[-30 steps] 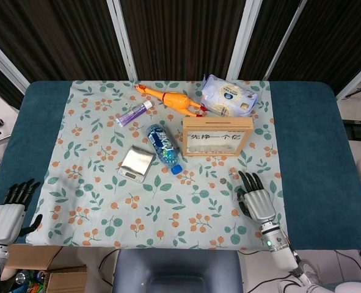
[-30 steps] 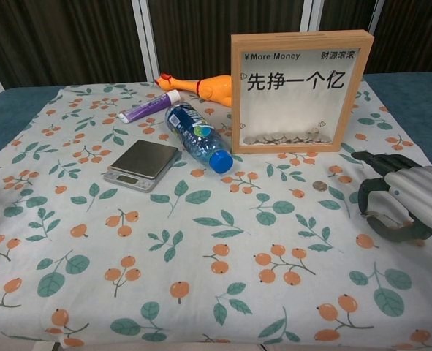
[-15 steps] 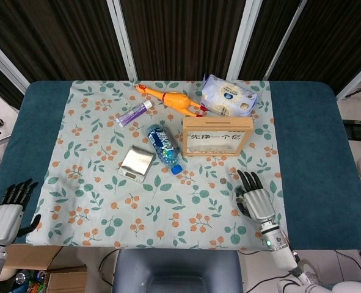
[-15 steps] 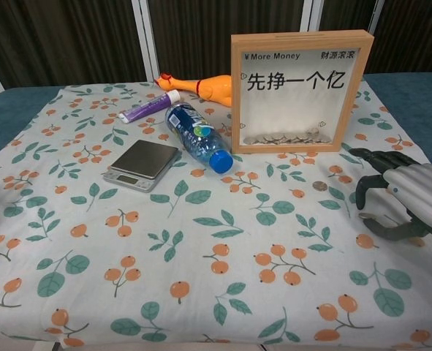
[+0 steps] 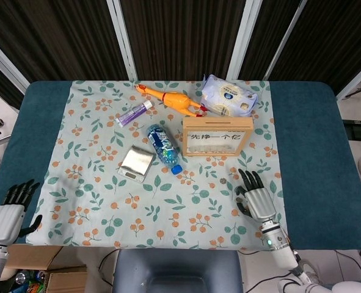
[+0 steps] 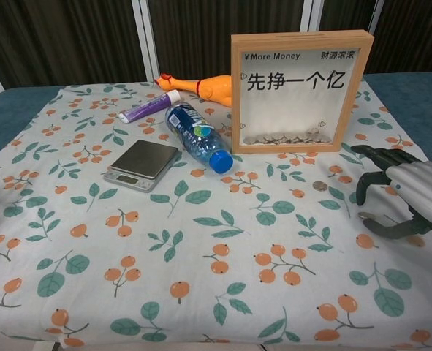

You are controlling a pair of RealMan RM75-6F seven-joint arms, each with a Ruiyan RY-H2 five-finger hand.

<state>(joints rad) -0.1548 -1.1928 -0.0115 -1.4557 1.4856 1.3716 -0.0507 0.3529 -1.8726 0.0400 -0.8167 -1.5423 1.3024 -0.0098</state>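
My right hand [image 5: 255, 198] [image 6: 402, 191] hovers just over the flowered cloth at the front right, fingers apart and holding nothing. A small coin [image 6: 319, 186] [image 5: 222, 181] lies on the cloth a little to its left, in front of the wooden coin-box frame [image 5: 217, 136] [image 6: 297, 89]. My left hand [image 5: 9, 212] sits at the table's front left corner, off the cloth, fingers spread and empty; the chest view does not show it.
On the cloth lie a blue-capped water bottle [image 5: 164, 147] [image 6: 197, 136], a small silver scale [image 5: 137, 163] [image 6: 143, 164], a purple tube [image 5: 134, 113] [image 6: 149, 107], a rubber chicken [image 5: 173, 99] [image 6: 199, 85] and a wipes pack [image 5: 229, 96]. Teal table edges [image 5: 308, 152] flank the cloth.
My right hand has shifted slightly back and lifted a little, its thumb and index finger opening apart. The left hand has barely moved.
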